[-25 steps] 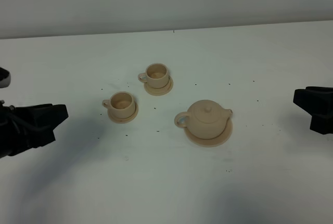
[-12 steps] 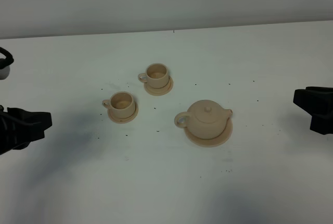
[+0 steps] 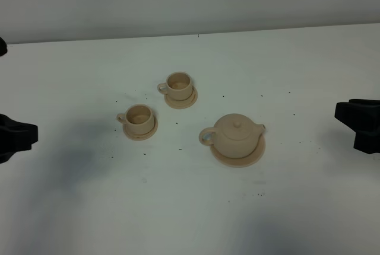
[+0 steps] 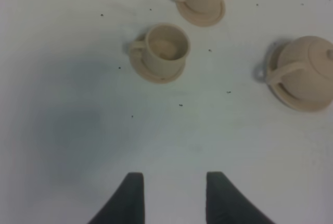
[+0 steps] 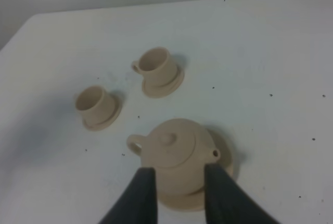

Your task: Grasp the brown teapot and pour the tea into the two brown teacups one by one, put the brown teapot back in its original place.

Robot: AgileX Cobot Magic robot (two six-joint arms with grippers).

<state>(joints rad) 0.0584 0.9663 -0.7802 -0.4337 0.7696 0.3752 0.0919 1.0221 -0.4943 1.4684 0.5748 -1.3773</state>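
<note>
**A:** Which step of the task is in hand, in your opinion?

**B:** The last one, I judge: the retreat from the pot. The brown teapot [image 3: 236, 135] sits with its lid on upon the wide saucer [image 3: 238, 161], a little right of the middle of the table [image 3: 178, 207]. Nothing touches it. The near teacup [image 3: 139, 116] and the far teacup [image 3: 179, 83] stand on their small saucers to its left, apart from it. Whether they hold tea I cannot tell.

**A:** And the grippers?

**B:** Both hold nothing. The left gripper [image 4: 174, 174] has its fingers parted over bare table, at the left edge and well apart from the cups. The right gripper [image 5: 179, 169] is partly open. Its wrist camera frames the pot between the fingers, but the high camera shows it at the right edge, well apart from the pot.

**A:** How does the pot lie?

**B:** Its long axis, from handle to spout, runs nearly across the table. The loop handle points left, toward the cups. The short spout points right and slightly to the back, toward the side of the right arm.

**A:** So what does the next move ask?

**B:** I think the left arm must go on drawing away and leave the pot where it stands. Also, the spout now looks away from the cups
</note>
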